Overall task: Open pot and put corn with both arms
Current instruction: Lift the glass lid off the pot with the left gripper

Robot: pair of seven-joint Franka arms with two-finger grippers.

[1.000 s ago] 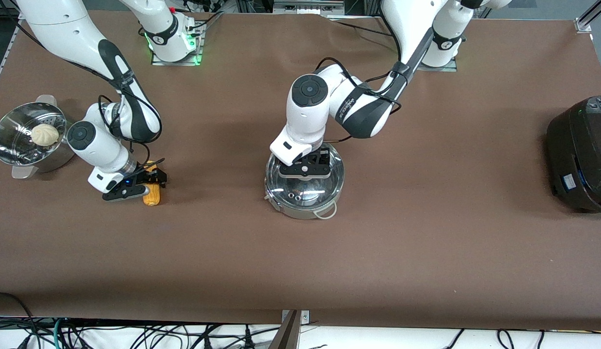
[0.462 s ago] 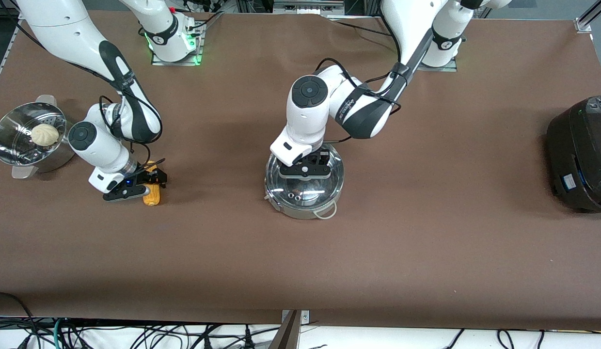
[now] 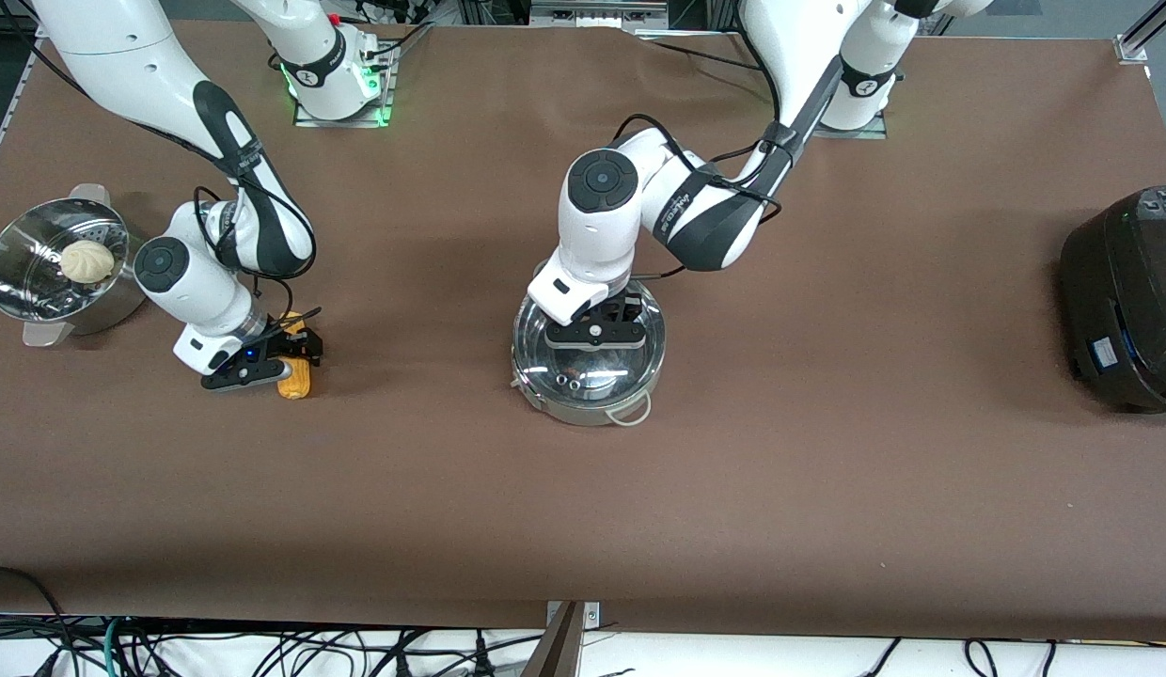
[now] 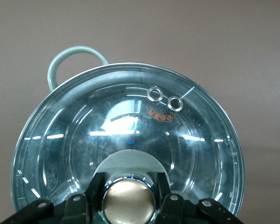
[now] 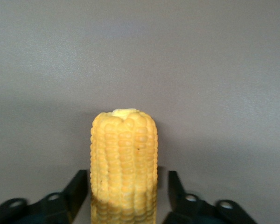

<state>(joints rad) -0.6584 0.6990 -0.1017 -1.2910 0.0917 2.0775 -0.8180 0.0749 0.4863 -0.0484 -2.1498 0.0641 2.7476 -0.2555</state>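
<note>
even bright overhead light, soft arm shadows, streaky glare on the lid (image 4: 130,126).

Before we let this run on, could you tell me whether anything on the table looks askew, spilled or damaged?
Nothing stands out. The glass lid sits level on the pot, with the left gripper around its knob. The right gripper straddles the corn, which lies whole on the table.
</note>
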